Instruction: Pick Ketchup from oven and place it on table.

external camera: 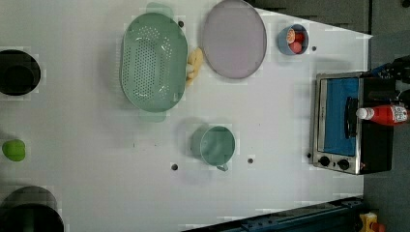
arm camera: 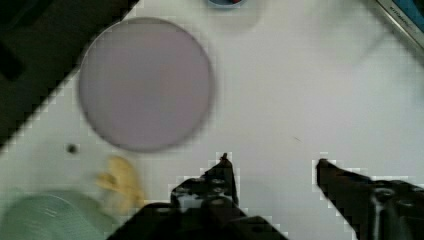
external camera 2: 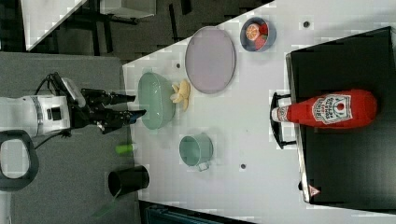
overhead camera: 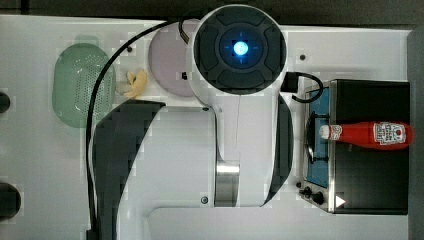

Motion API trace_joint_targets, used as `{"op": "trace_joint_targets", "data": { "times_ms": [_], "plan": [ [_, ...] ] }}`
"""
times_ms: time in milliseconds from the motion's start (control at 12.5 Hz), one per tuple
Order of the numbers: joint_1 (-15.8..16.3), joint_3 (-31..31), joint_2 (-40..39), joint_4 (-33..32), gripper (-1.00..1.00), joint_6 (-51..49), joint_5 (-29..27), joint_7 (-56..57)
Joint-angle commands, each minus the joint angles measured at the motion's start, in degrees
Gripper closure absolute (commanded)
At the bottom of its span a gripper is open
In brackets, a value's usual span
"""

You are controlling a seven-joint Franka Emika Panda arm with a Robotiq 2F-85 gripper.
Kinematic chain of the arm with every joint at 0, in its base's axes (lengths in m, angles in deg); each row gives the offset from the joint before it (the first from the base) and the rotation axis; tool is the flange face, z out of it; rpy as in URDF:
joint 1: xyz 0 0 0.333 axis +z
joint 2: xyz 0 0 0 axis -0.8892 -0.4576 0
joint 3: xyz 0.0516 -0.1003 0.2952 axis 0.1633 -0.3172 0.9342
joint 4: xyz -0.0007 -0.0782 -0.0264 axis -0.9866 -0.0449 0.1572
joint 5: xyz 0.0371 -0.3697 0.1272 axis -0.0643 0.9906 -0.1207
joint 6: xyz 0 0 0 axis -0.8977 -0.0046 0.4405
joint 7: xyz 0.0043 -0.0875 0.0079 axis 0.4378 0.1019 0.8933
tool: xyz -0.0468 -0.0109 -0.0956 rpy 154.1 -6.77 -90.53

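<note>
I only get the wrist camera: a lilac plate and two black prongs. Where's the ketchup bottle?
Observer: The ketchup lies on its side on the oven's black top, not inside it.
Operator: Which way does its cap point?
Observer: Toward the oven's front; the white cap sticks out past the front edge.
Operator: Anything else around that I can't see?
Observer: A green mug stands on the table, apart from the plate.

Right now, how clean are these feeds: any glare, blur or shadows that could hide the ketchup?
Top view: blue light glows on the arm; ketchup sharp on the oven. Left view: soft shadows beside the cup. Wrist view: plate soft-edged, tool dark against the white table.
</note>
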Motion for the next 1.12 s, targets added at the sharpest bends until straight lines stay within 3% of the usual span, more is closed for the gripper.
{"op": "trace_joint_targets", "data": {
  "times_ms": [80, 240, 640, 1120],
  "plan": [
    [-2.1, -0.9, 21.0, -9.1, -0.59, -10.5, 2.0, -0.7],
    [-2.2, -1.0, 21.0, -9.1, -0.99, -10.5, 2.0, -0.7],
    [-3.1, -5.7, 19.7, -9.1, -1.00, -9.1, 2.1, -0.7],
    [-4.6, -17.5, 11.7, -8.8, -1.00, -0.8, 2.1, -0.5]
  ]
}}
